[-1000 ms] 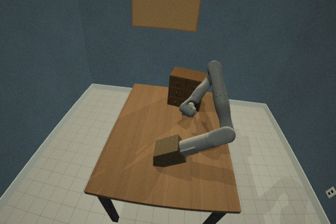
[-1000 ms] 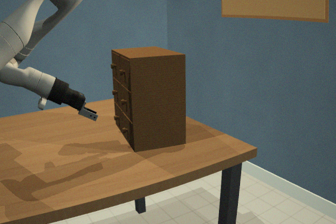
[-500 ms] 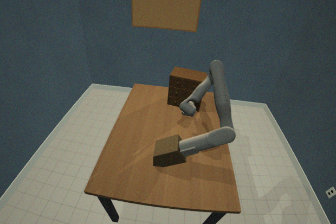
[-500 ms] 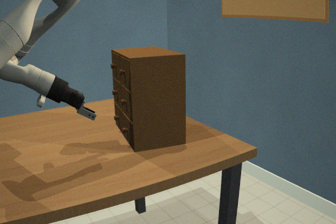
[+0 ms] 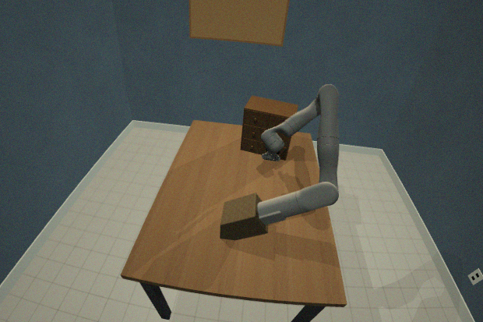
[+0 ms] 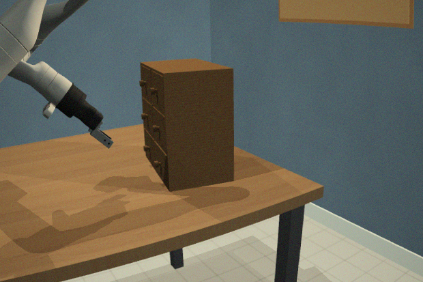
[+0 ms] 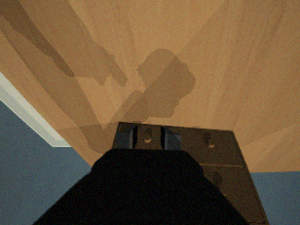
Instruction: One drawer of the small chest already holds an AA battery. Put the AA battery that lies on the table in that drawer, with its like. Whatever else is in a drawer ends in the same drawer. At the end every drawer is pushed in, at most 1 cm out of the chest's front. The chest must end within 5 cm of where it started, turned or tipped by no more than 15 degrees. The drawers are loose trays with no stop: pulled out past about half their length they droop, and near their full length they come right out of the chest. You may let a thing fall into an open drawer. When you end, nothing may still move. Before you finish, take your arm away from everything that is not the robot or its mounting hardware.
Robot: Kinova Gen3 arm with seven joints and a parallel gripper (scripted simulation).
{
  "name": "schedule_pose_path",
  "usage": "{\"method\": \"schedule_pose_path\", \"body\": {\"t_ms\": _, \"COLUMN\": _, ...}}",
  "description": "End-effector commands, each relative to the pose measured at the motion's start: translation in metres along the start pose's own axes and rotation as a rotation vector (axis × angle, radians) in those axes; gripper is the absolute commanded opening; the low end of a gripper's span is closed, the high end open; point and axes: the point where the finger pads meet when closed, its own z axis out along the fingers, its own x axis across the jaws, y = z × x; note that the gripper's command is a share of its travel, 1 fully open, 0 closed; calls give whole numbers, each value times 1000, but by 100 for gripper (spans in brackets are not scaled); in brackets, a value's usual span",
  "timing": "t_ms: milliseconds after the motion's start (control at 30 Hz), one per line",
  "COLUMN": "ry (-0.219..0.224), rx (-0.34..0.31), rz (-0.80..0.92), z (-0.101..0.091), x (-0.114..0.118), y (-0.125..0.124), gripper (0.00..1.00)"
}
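The small brown chest (image 5: 273, 107) (image 6: 200, 128) (image 7: 229, 152) stands upright at the back of the table, with two columns of three knobbed drawers. In the exterior view the drawer fronts look flush; in the top view the arm hides part of them. My gripper (image 5: 270, 157) (image 6: 108, 142) (image 7: 148, 134) is partly open with nothing between its fingers. It hangs above the table in front of the chest, tilted down toward it. In the wrist view a bottom-row knob (image 7: 147, 134) shows beyond the gap between the fingers, not touched. No AA battery can be made out in any view.
The table (image 5: 195, 200) (image 6: 85, 254) (image 7: 234, 62) carries the chest near its back edge. A brown block-like base (image 5: 240, 212) stands near the table's middle, beside the lower arm. The forearm (image 5: 298, 118) passes in front of the chest's right side. Arm shadows fall across the table.
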Motion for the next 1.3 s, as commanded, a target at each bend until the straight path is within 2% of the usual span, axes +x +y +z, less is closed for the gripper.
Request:
{"method": "schedule_pose_path", "body": {"t_ms": 0, "ry": -1, "rx": 42, "rz": 52, "z": -6, "x": -4, "y": 17, "gripper": 67}}
{"method": "schedule_pose_path", "body": {"t_ms": 167, "ry": 3, "rx": 171, "rz": 52, "z": -21, "x": -4, "y": 20, "gripper": 67}}
{"method": "schedule_pose_path", "body": {"t_ms": 233, "ry": 3, "rx": 171, "rz": 52, "z": -21, "x": -4, "y": 20, "gripper": 67}}
{"method": "schedule_pose_path", "body": {"t_ms": 733, "ry": 15, "rx": 615, "rz": 51, "z": -72, "x": -4, "y": 30, "gripper": 67}}
{"method": "schedule_pose_path", "body": {"t_ms": 800, "ry": 15, "rx": 615, "rz": 51, "z": -72, "x": -4, "y": 30, "gripper": 67}}
{"method": "schedule_pose_path", "body": {"t_ms": 933, "ry": 17, "rx": 709, "rz": 50, "z": -82, "x": -4, "y": 32, "gripper": 67}}
{"method": "schedule_pose_path", "body": {"t_ms": 1067, "ry": 19, "rx": 769, "rz": 50, "z": -89, "x": -4, "y": 33, "gripper": 67}}
{"method": "schedule_pose_path", "body": {"t_ms": 1267, "ry": 20, "rx": 803, "rz": 49, "z": -93, "x": -4, "y": 34, "gripper": 67}}
